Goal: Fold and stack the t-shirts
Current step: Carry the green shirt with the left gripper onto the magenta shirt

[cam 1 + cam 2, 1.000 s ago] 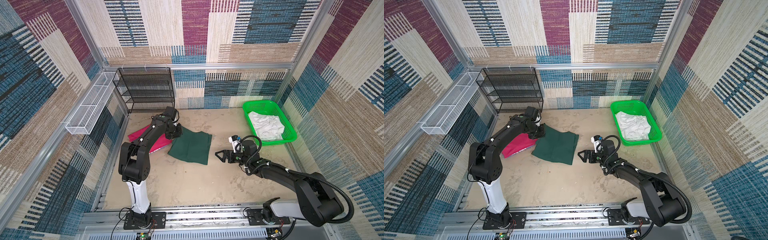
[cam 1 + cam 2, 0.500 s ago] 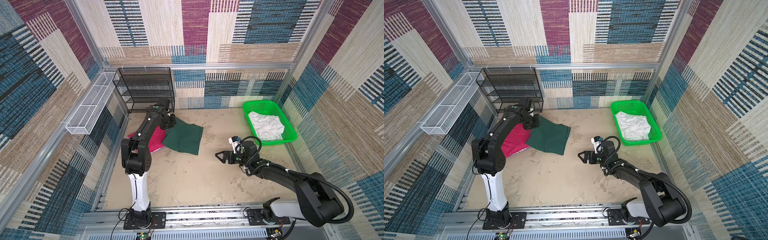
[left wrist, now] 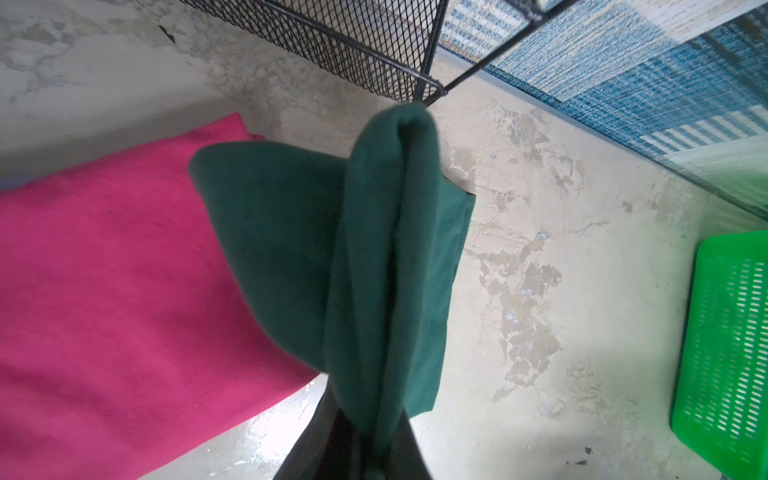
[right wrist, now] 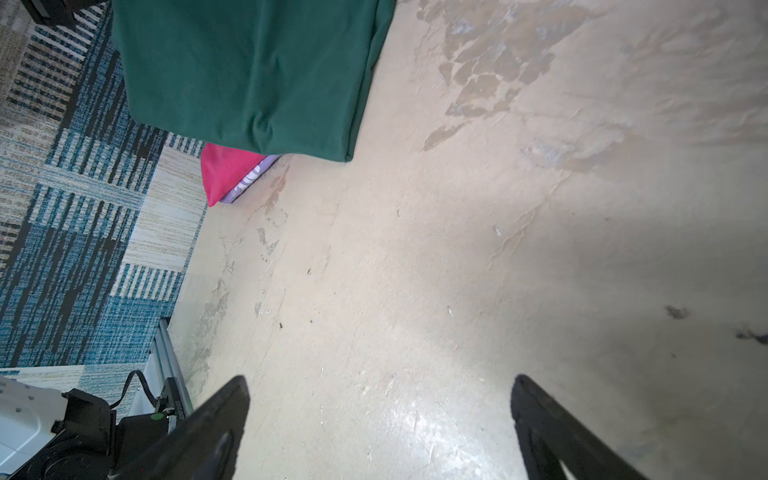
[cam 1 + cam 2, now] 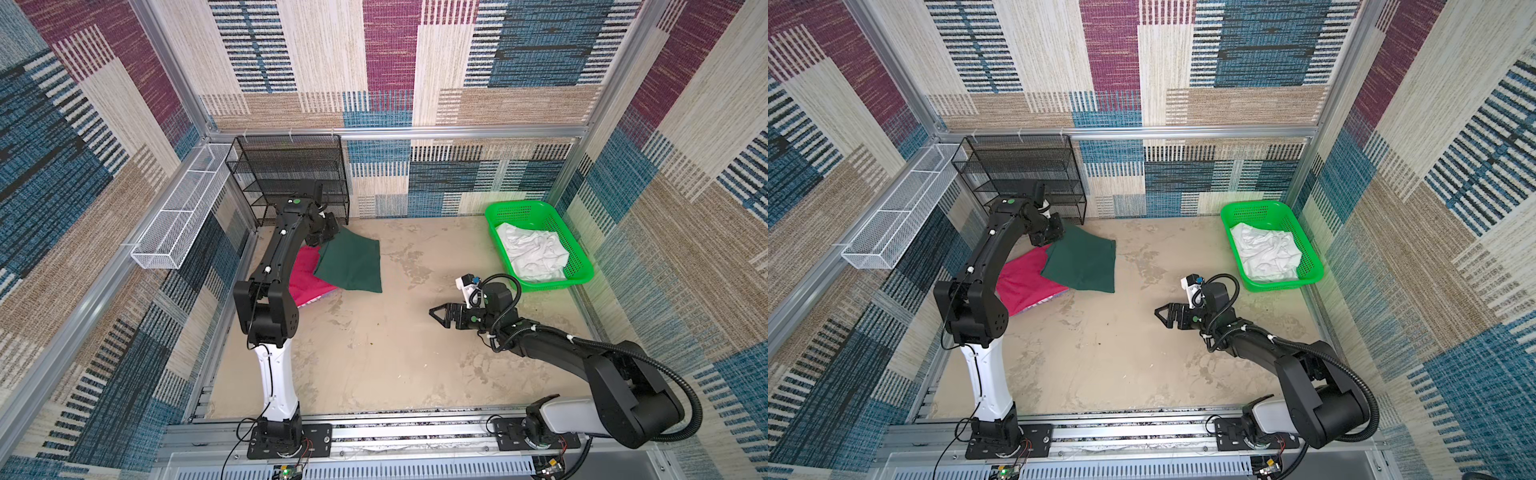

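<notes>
Evidently limp, the dark forest-green cloth t-shirt hangs from left jaws pinching its corner; right jaws spread.

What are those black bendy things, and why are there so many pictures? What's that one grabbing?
Those are two robot arms with pinchers. Two pictures look down from above; two close-ups come from cameras on the arms' wrists. On the table lie a dark green t-shirt, partly over a pink t-shirt, a green basket holding white cloth, and a black wire rack. The left gripper is pinched shut on the green shirt's corner. The right gripper is open, holding nothing.
</notes>
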